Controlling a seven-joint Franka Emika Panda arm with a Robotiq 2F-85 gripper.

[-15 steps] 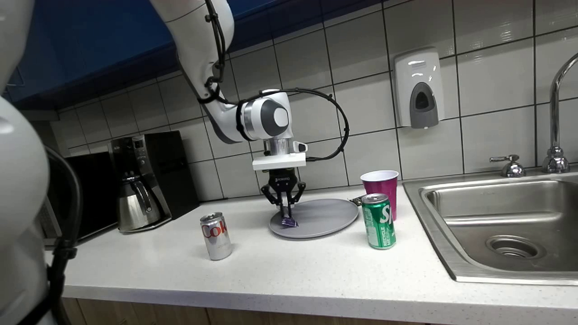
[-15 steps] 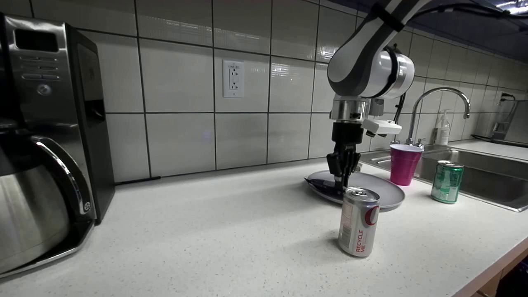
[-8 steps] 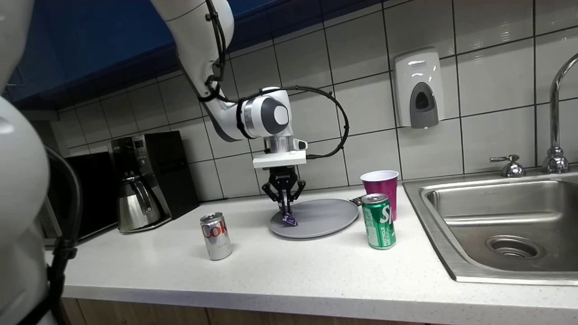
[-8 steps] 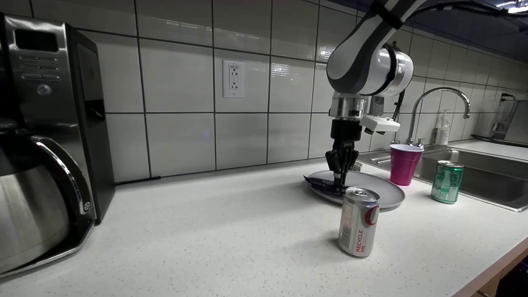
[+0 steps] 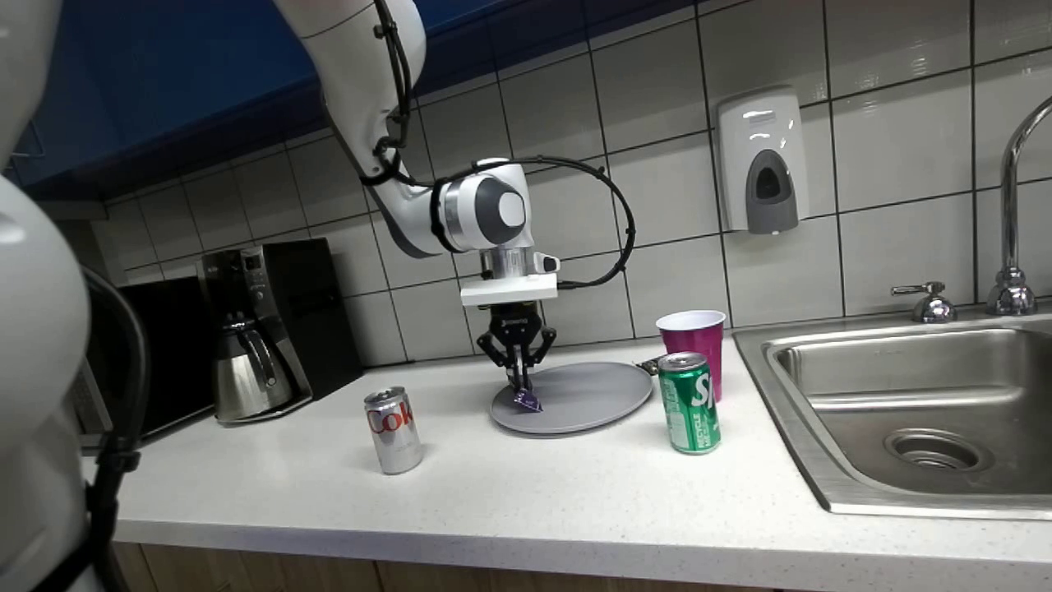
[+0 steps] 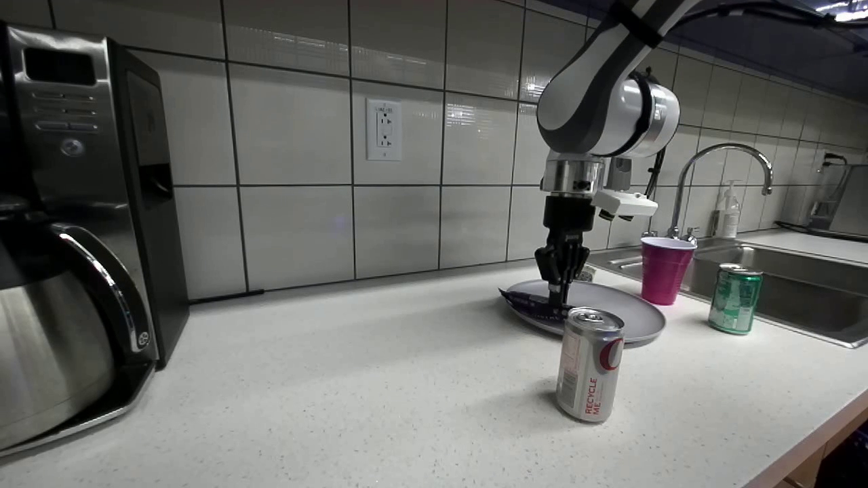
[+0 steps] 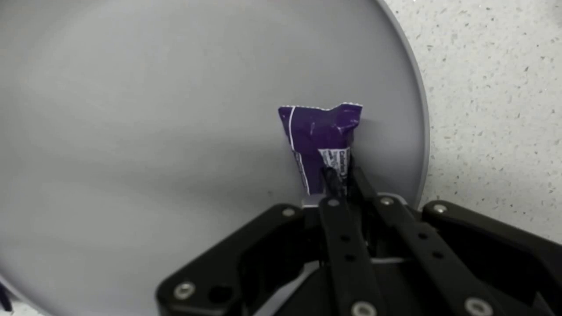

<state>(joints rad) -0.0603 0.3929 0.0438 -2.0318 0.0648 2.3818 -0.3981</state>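
Note:
A purple packet [image 7: 322, 127] with a white label shows in the wrist view, its near part running between the fingers. My gripper [image 7: 344, 175] is shut on it, the black fingers pinching the wrapper. Below lies a round grey plate [image 7: 175, 87], with the packet near its rim. In an exterior view the packet [image 6: 532, 305] sticks out darkly to one side of the gripper [image 6: 559, 301]. In an exterior view the gripper [image 5: 521, 386] points straight down over the left part of the plate [image 5: 588, 395]. Whether the packet touches the plate I cannot tell.
A silver Coke can [image 5: 394, 432] stands left of the plate. To the right are a green Sprite can [image 5: 689, 407] and a magenta cup [image 5: 699, 337], with the steel sink [image 5: 789, 419] beyond. A coffee maker [image 5: 304, 304] stands at the left; the tiled wall [image 6: 407, 224] is behind.
Over the last second the fingers have come together on the packet. The gripper has risen very slightly, and the packet has shifted a little with it. The cans, cup and plate have stayed put.

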